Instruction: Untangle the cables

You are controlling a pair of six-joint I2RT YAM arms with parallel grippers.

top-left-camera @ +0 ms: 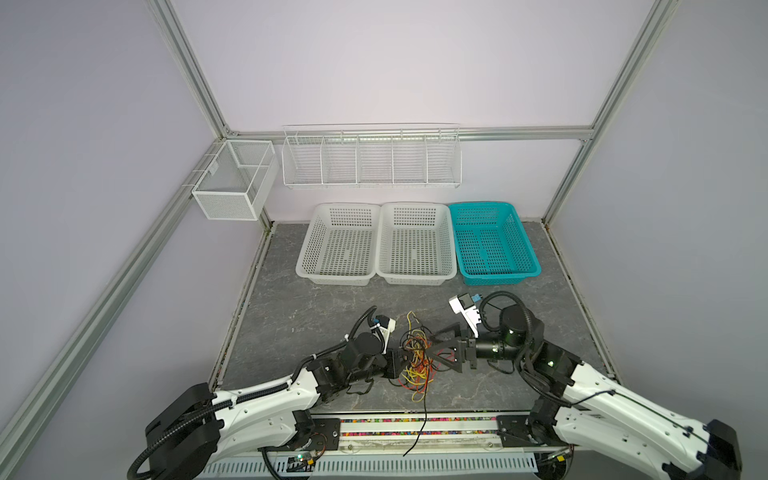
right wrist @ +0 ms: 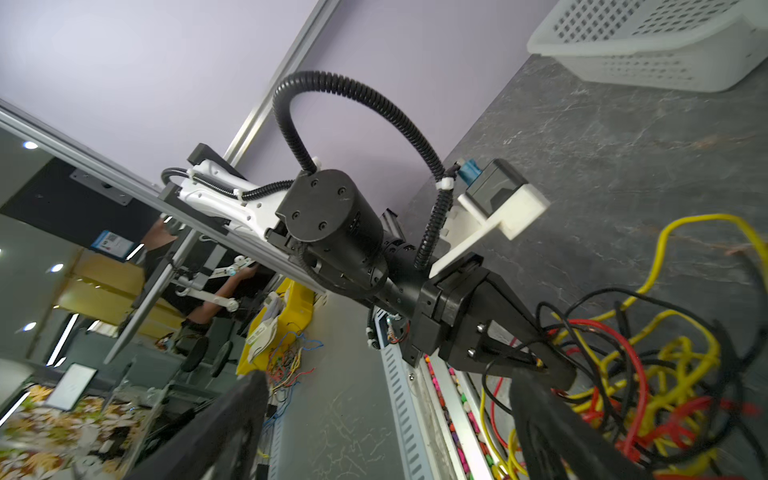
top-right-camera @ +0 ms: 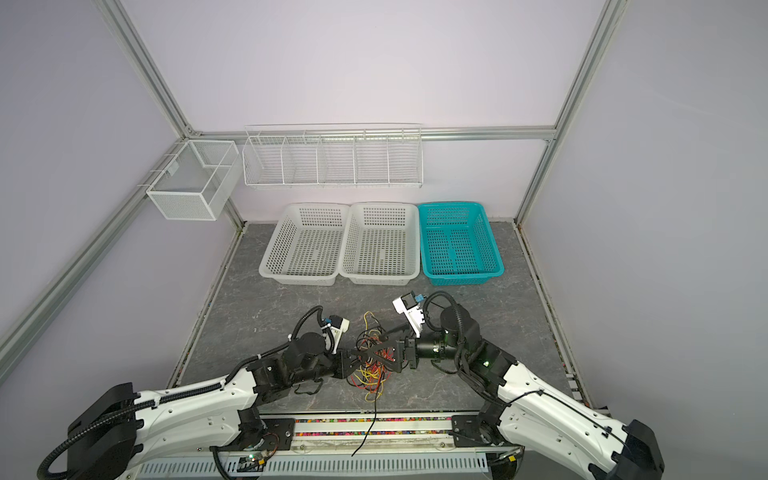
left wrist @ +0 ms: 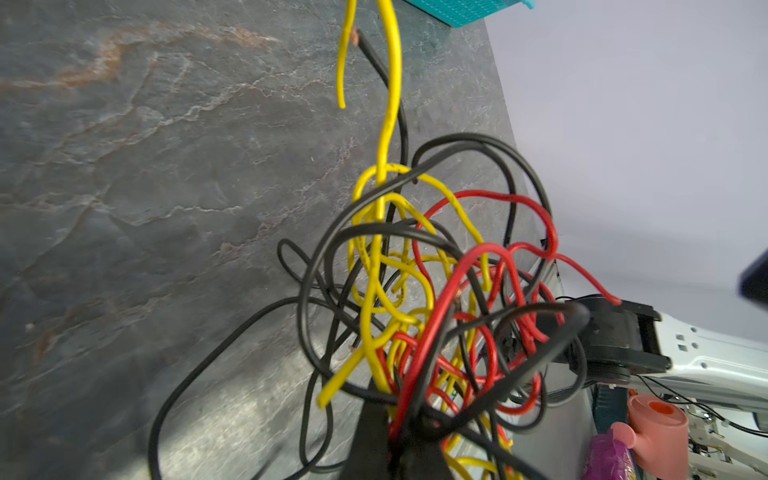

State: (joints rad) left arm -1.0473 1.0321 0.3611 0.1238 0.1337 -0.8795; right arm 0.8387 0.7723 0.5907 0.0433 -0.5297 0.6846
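The cables (top-left-camera: 417,360) (top-right-camera: 371,365) are thin red, yellow and black wires in one tangled bunch at the front middle of the table. My left gripper (top-left-camera: 402,362) (top-right-camera: 354,360) comes in from the left and is shut on strands of the bunch. In the left wrist view its jaws (left wrist: 395,440) pinch red and black strands of the cables (left wrist: 436,291). My right gripper (top-left-camera: 438,348) (top-right-camera: 381,347) stands open at the bunch's right side. In the right wrist view its fingers (right wrist: 552,432) spread wide around the gripper's middle (right wrist: 386,436), with a few strands of the cables (right wrist: 665,374) against one finger.
One black cable end (top-left-camera: 424,415) trails over the table's front edge and rail. Two white baskets (top-left-camera: 338,279) (top-left-camera: 415,279) and a teal basket (top-left-camera: 498,279) line the back of the table. Wire racks (top-left-camera: 372,183) hang on the wall behind.
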